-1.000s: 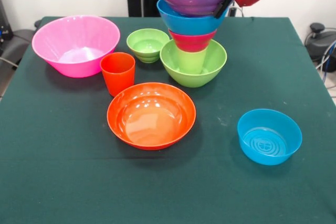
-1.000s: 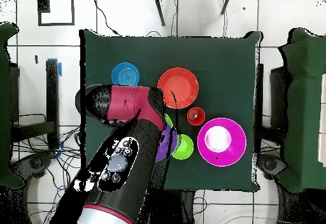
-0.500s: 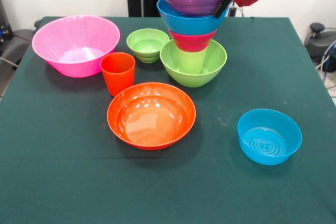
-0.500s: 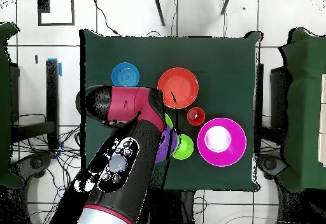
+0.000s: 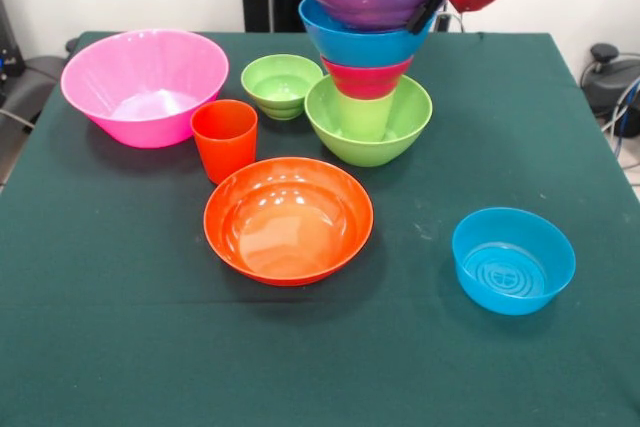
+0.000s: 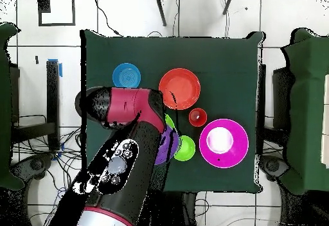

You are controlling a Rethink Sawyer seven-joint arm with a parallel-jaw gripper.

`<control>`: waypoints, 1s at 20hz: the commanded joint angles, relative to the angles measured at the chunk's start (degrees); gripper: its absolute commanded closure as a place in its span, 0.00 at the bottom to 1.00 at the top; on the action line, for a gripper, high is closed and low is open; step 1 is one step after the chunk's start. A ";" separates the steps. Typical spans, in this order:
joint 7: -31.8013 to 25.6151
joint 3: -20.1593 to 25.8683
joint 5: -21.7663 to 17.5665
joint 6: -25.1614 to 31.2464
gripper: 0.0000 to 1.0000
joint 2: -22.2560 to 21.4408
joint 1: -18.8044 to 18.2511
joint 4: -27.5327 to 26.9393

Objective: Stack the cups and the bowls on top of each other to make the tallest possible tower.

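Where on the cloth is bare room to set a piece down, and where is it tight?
Bare: the front strip nearer the camera than the orange bowl and small blue bowl, and the side beyond the tower. Tight: pink bowl, orange cup, small green bowl and tower cluster closely.

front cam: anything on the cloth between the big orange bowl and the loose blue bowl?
No. In the front view, only bare green tablecloth lies between the large glossy orange plastic bowl and the small blue plastic bowl.
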 commanded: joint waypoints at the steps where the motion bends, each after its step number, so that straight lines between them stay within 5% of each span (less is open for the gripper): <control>1: 0.85 4.02 -4.23 -4.55 0.00 1.44 0.89 2.64; 8: 3.89 -0.42 -6.62 -0.95 0.00 3.77 3.95 -1.06; 20: 3.08 -0.83 -5.92 -1.72 0.00 4.18 3.84 -1.10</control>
